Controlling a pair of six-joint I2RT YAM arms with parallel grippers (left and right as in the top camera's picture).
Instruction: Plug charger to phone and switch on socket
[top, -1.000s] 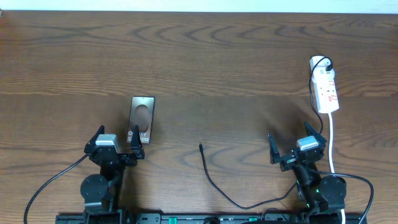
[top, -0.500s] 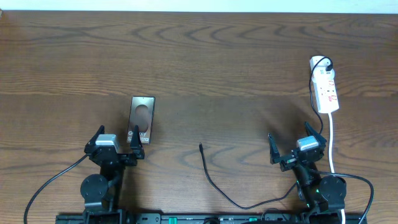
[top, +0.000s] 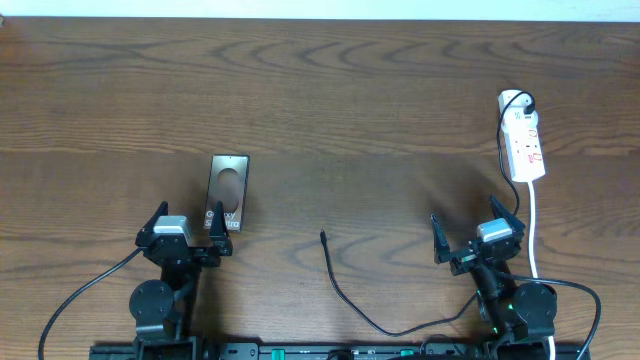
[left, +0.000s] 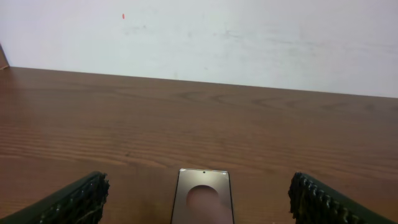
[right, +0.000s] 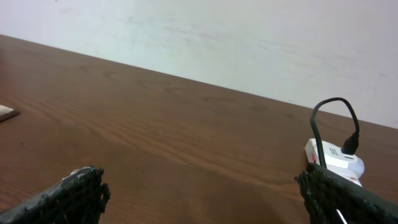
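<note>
Overhead: L tool (top: 188, 220) wide by phone (top: 227, 190), R tool (top: 476, 224) wide, charger (top: 330, 265) loose between.

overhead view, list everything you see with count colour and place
glossy brownish-grey rectangular phone: 1, brownish-grey, left of centre, lying flat
thin black charger cable with small plug tip: 1, black, centre, tip lying free
elongated white power strip with red markings: 1, white, far right
white cord: 1, white, from strip toward robot
brown wooden table: 1, brown, under everything
left claw: 1, black, open, near edge, left
right claw: 1, black, open, near edge, right
</note>
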